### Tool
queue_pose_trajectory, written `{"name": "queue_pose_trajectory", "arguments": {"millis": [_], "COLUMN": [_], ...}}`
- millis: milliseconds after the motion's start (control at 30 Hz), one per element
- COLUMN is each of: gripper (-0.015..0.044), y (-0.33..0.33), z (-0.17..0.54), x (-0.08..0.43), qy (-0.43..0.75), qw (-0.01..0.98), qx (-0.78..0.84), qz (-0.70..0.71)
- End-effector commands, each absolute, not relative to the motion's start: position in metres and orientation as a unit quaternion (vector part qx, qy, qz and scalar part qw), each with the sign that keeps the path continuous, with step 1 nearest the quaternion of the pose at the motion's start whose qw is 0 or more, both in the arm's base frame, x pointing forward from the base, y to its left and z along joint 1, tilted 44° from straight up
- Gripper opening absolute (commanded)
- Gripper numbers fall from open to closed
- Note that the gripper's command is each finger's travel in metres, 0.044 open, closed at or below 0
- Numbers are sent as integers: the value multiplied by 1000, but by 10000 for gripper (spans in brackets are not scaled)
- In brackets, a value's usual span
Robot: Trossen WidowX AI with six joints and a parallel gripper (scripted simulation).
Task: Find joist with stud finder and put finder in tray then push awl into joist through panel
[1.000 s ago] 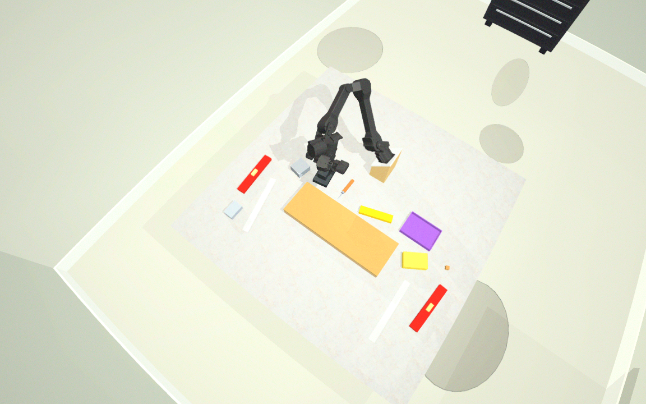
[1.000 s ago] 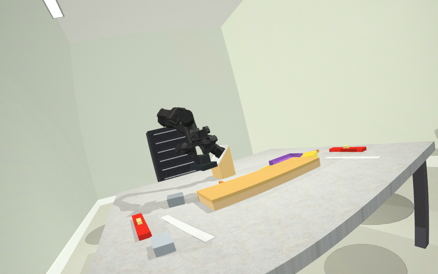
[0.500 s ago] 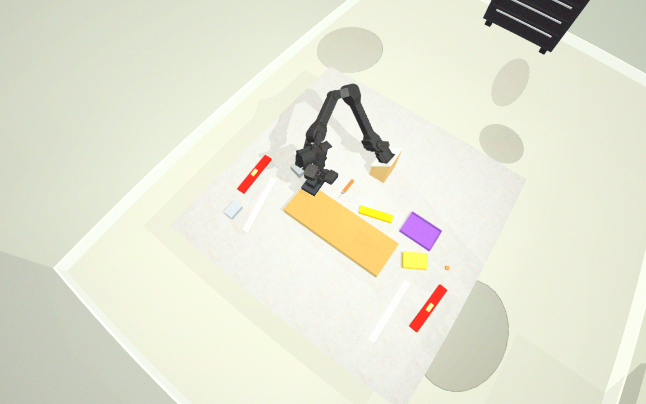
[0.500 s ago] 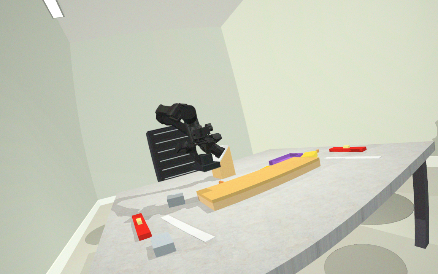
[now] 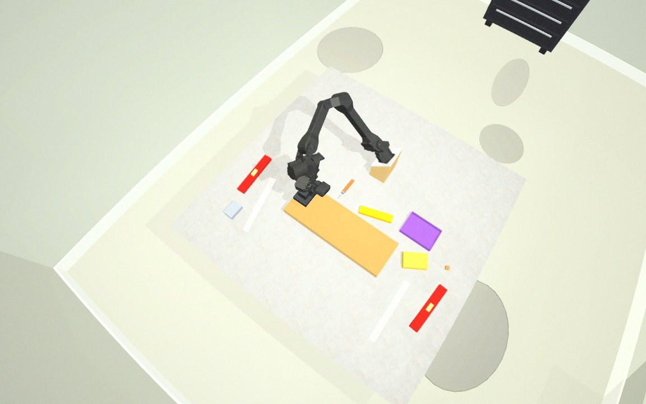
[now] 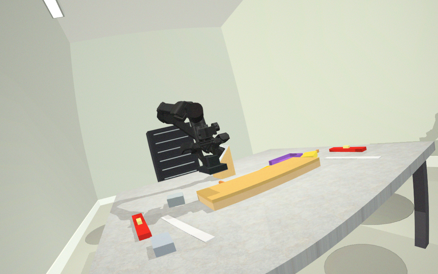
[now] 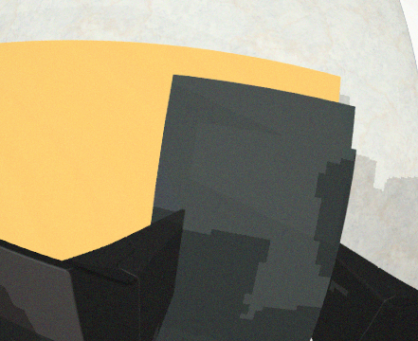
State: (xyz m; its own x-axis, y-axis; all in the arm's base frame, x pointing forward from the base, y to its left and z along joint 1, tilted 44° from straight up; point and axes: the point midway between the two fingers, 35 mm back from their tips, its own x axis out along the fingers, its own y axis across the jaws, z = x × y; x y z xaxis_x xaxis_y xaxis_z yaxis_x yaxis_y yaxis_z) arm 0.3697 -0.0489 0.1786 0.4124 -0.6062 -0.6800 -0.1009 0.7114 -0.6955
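the gripper [image 5: 313,188] [image 6: 216,149] [image 7: 248,231] — clamped on the dark stud finder [image 5: 304,198] [image 6: 213,166] [image 7: 251,161] — hovers above the panel [image 5: 345,235] [image 6: 257,180] [image 7: 76,142] (at one end).

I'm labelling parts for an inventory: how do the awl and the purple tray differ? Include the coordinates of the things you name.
The awl [image 5: 346,187] has an orange handle and a thin metal shaft; the tray [image 5: 420,231] [image 6: 283,158] is purple all over. The awl is slim, while the tray is a broad, shallow rectangle with a raised rim. Both rest on the table, outside the jaws.
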Motion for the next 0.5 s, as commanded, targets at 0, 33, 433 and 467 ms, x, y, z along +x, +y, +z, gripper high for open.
{"name": "queue_pose_trajectory", "arguments": {"millis": [0, 33, 433, 467], "gripper": [0, 0, 0, 0], "y": [-49, -50, -66, -68], "z": [181, 180, 163, 161], "x": [374, 374, 380, 380], "qy": [511, 511, 511, 511], "qw": [771, 771, 771, 771], "qx": [-340, -340, -340, -340], "qz": [-170, -170, -170, -170]}}
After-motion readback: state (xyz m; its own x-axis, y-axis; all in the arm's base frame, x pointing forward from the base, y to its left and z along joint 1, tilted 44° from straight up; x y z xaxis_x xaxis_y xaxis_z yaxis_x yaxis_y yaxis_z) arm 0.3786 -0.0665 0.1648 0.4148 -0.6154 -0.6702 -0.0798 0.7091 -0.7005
